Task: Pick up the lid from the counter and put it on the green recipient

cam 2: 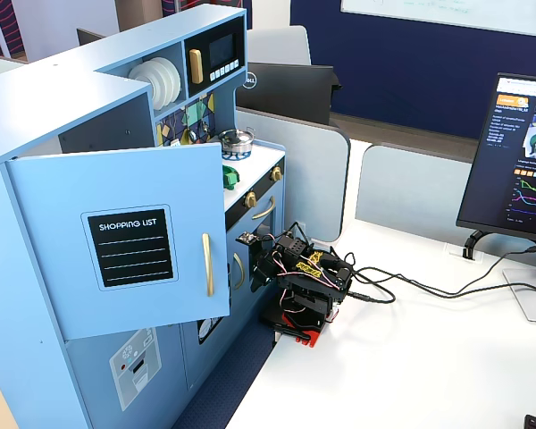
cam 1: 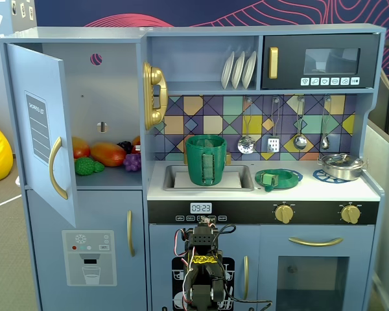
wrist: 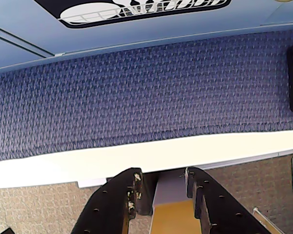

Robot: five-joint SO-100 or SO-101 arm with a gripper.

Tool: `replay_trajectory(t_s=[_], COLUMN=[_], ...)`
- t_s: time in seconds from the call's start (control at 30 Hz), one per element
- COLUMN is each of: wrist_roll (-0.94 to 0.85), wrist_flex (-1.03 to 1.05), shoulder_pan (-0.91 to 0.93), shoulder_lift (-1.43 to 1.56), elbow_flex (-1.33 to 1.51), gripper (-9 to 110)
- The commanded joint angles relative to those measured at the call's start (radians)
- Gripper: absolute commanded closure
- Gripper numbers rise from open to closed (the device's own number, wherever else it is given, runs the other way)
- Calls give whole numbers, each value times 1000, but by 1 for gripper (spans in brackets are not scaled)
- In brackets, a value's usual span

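One lid (cam 1: 278, 178) up on counter (cam 1: 311, 189), right of green recipient (cam 1: 205, 160) — well above folded, empty gripper (wrist: 161, 183), jaws slightly parted.

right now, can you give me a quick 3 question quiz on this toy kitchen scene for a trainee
1. True or false: the flat round green plastic lid already sits on the tall dark-green plastic pot.
2. Multiple choice: in a fixed view, where does the tall pot stand? A) in the recessed sink B) on the right burner C) inside the open cupboard
3. Short answer: which item rests at the far right of the pale grey-white counter?

Key
1. False: the lid lies on the counter, to the right of the pot.
2. A
3. The shallow silver metal pan. The black two-finger gripper is folded low, its jaws slightly apart and empty.
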Motion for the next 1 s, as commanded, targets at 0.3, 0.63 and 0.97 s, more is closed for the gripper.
replay_trajectory(t_s=[0.3, 0.63, 0.97], wrist_roll=[21, -91, -141], wrist_flex=[179, -430, -1434], shoulder_pan=[120, 290, 506], shoulder_lift=[-11, -57, -445], elbow_flex=[-3, -20, -301], gripper=[101, 101, 69])
